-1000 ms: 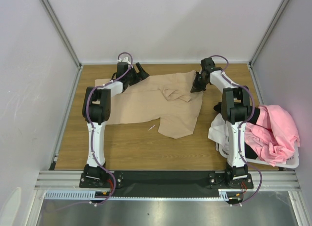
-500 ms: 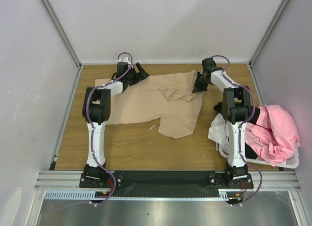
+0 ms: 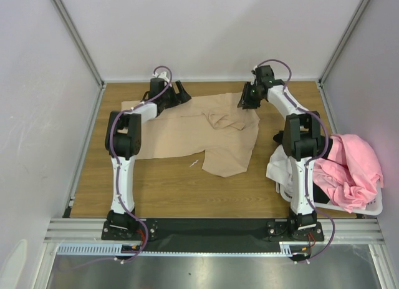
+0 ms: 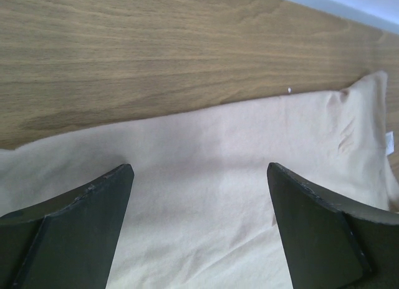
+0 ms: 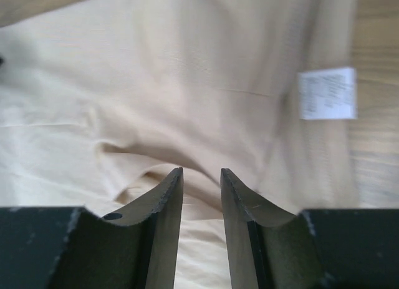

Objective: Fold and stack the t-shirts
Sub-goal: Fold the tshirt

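lying spread over the far part of the wooden table (image 3: 162, 189), the limp light tan cloth t-shirt (image 3: 206, 130) looked best pinched at its corners. the left gripper (image 4: 199, 170) gaped wide, empty; the right gripper (image 5: 202, 173) stood barely parted, gripping nothing.

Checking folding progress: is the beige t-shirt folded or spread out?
Spread, not folded: the beige t-shirt lies open on the table, rumpled mid-cloth.

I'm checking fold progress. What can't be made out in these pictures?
- Label print: blurred, right wrist view.
- Basket contents: right arm covers part, top view.
- Tan shirt's far edge: left gripper covers part, top view.
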Controlling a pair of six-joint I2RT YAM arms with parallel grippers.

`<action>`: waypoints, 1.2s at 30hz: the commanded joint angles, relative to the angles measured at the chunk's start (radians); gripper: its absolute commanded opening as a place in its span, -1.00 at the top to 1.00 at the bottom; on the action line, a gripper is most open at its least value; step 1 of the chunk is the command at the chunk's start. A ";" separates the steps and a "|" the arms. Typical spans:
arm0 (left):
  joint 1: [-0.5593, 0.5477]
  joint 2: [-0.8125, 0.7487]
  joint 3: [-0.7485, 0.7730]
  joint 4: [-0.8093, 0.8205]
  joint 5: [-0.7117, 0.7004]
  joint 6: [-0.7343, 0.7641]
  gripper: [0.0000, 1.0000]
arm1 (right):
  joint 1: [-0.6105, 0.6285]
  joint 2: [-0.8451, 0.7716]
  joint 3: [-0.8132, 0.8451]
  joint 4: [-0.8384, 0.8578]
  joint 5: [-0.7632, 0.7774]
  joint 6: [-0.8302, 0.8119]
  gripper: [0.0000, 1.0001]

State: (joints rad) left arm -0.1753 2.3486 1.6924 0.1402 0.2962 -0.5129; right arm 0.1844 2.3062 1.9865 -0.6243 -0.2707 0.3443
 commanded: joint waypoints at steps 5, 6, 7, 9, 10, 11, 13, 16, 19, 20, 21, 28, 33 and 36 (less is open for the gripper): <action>-0.061 -0.222 0.036 -0.045 0.055 0.244 -0.91 | -0.020 -0.050 0.040 0.073 -0.050 0.056 0.27; -0.072 -0.236 0.033 -0.053 0.063 0.255 -0.91 | -0.028 -0.048 0.040 0.081 -0.059 0.067 0.28; -0.096 -0.247 0.029 -0.069 0.064 0.266 -0.90 | -0.039 -0.047 0.041 0.087 -0.061 0.071 0.28; -0.127 -0.281 0.000 -0.080 0.049 0.303 -0.91 | -0.049 -0.041 0.054 0.097 -0.058 0.081 0.27; -0.162 -0.290 -0.014 -0.091 0.022 0.316 -0.91 | -0.054 -0.037 0.058 0.098 -0.059 0.084 0.27; -0.180 -0.304 -0.040 -0.097 0.000 0.336 -0.91 | -0.065 -0.034 0.067 0.095 -0.059 0.087 0.28; -0.237 -0.314 -0.062 -0.111 -0.095 0.352 -0.90 | -0.074 -0.031 0.084 0.087 -0.061 0.091 0.27; -0.311 -0.334 -0.102 -0.132 -0.215 0.363 -0.89 | -0.088 -0.047 0.078 0.087 -0.064 0.084 0.25; -0.371 -0.341 -0.131 -0.133 -0.343 0.330 -0.89 | -0.091 -0.068 0.063 0.089 -0.071 0.067 0.25; -0.383 -0.338 -0.131 -0.149 -0.406 0.314 -0.89 | -0.091 -0.074 0.046 0.090 -0.074 0.058 0.24; -0.397 -0.336 -0.131 -0.175 -0.436 0.307 -0.88 | -0.091 -0.079 0.037 0.089 -0.081 0.056 0.24; -0.443 -0.316 -0.151 -0.246 -0.566 0.248 -0.81 | -0.094 -0.180 -0.120 0.135 -0.084 0.042 0.25; -0.472 -0.304 -0.186 -0.220 -0.554 0.251 -0.78 | -0.100 -0.215 -0.163 0.140 -0.070 0.042 0.26; -0.492 -0.282 -0.177 -0.211 -0.543 0.261 -0.77 | -0.100 -0.217 -0.163 0.140 -0.078 0.050 0.25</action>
State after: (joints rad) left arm -0.6346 2.0502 1.5101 -0.0925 -0.2333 -0.2459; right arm 0.0879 2.1506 1.8248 -0.5220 -0.3454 0.4015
